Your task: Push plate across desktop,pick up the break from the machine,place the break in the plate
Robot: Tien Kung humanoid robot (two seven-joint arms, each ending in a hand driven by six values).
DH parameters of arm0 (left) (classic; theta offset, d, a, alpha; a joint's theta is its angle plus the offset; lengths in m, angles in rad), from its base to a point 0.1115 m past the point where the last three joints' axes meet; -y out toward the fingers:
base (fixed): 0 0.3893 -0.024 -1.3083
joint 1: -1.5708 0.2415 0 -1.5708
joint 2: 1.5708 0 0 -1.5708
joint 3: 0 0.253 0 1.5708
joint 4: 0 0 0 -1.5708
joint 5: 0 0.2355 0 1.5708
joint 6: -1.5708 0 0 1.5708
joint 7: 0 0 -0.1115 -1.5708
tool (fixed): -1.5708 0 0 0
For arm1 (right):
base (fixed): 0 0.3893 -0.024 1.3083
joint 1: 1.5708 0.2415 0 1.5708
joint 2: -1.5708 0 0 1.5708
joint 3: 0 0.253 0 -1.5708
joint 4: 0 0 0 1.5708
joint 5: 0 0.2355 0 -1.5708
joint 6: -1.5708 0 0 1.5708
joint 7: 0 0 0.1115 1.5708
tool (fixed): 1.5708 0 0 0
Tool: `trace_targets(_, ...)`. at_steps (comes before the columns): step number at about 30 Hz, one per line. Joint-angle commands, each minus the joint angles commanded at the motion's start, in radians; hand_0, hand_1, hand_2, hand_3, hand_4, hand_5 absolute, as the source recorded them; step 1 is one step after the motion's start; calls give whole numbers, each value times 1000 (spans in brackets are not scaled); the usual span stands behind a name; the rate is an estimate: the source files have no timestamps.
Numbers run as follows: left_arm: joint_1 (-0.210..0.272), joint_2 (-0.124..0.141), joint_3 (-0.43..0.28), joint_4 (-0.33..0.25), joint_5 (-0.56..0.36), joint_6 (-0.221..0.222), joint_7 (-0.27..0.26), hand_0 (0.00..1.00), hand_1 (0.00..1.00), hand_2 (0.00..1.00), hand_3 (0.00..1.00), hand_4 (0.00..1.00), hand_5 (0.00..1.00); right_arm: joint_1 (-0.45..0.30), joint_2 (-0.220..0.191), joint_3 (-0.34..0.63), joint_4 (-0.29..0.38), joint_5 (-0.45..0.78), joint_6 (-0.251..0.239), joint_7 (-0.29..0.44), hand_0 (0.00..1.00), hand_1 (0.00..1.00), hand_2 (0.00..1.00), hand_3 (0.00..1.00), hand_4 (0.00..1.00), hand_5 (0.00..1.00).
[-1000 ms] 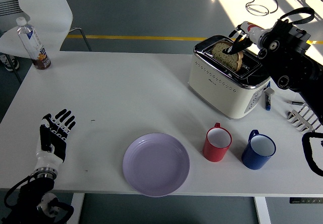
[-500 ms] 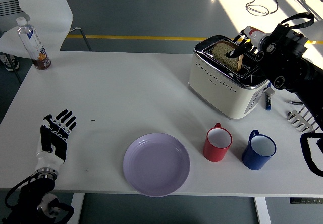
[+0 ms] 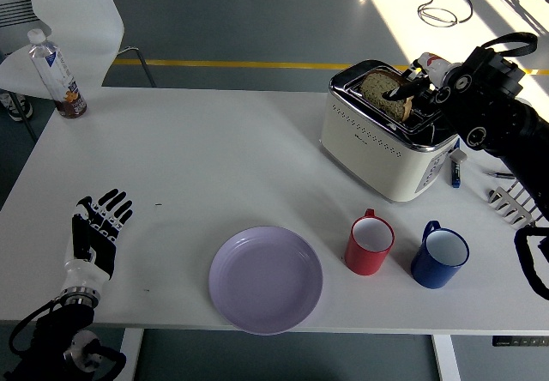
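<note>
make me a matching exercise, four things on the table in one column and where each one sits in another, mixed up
Things:
1. bread slice
2. purple plate
3. water bottle
4. left robot hand

Places:
A. far left corner of the table
B. near edge, left of the red mug
C. in the slot of the white toaster
D. just above the table at the near left, fingers spread

Pairs: 1-C, 2-B, 3-A, 4-D
</note>
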Motion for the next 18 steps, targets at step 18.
trace_targets(18,-2,0,3,6,3,-2,0,785,706,714,602,377,950,11,0,-63,0,54,-26,27,440,487,497,629,762,258)
